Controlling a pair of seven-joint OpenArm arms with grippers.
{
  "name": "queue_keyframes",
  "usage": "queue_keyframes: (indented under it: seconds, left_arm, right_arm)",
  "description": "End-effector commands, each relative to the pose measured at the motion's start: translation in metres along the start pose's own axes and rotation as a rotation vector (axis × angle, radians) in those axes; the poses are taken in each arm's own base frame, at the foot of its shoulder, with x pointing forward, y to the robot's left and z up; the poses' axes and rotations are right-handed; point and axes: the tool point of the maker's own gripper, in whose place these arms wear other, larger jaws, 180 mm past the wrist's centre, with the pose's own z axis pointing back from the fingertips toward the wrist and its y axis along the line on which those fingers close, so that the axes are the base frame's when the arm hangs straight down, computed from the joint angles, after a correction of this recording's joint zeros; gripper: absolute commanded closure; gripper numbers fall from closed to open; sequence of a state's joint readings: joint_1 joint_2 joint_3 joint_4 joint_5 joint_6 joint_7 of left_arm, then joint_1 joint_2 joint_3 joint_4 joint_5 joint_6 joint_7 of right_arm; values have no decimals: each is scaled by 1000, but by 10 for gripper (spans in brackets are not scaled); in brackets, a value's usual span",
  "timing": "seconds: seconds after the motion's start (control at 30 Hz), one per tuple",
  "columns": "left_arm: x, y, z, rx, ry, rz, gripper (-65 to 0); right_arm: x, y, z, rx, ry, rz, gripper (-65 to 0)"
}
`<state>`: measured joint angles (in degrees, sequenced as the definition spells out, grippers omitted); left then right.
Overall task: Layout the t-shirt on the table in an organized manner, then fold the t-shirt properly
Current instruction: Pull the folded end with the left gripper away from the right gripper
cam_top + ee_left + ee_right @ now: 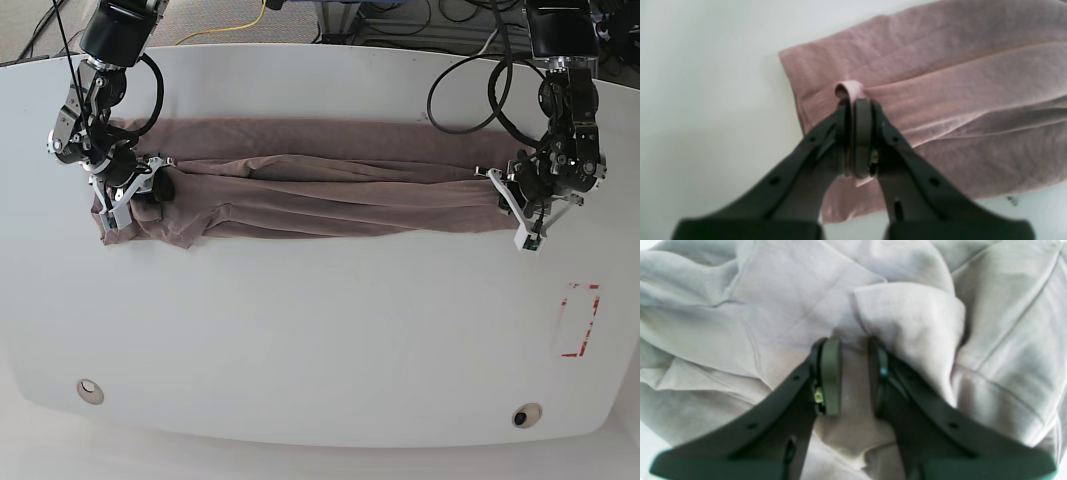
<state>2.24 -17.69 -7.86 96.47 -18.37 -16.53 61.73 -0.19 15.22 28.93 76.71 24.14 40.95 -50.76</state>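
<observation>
The mauve-brown t-shirt (pixel 320 195) lies stretched in a long, narrow, wrinkled band across the far half of the white table (pixel 320 330). At the band's right end in the base view, my left gripper (pixel 505 195) is shut on the cloth. The left wrist view shows its pads (pixel 862 113) pinching a small fold of the t-shirt (pixel 940 83) near a corner. At the left end, my right gripper (pixel 148 186) sits in bunched cloth. In the right wrist view its fingers (pixel 831 373) hold a thick wad of t-shirt (pixel 773 306) between them.
A red dashed rectangle (pixel 580 320) is marked near the table's right edge. Two small round holes (pixel 88 390) (pixel 524 415) sit near the front edge. Cables (pixel 470 90) hang from the arm on the right, and more lie beyond the far edge.
</observation>
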Motion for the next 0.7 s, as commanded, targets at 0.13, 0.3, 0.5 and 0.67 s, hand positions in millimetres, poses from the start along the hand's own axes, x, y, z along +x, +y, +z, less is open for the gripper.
queue_keyframes:
  seconds: [0.13, 0.3, 0.5, 0.67]
  left_arm:
    - [6, 18, 8, 44, -20, -26, 0]
    - [7, 19, 9, 48, -21, -29, -146]
    - [5, 29, 14, 68, -9, -45, -354]
    - [3, 43, 28, 101, 20, -18, -369]
  right_arm:
    - [-12, -12, 4, -48, 72, 12, -133]
    - [-12, -12, 4, -48, 72, 12, -133]
    - [-10, -12, 3, -48, 69, 13, -133]
    - [-9, -11, 3, -47, 68, 14, -133]
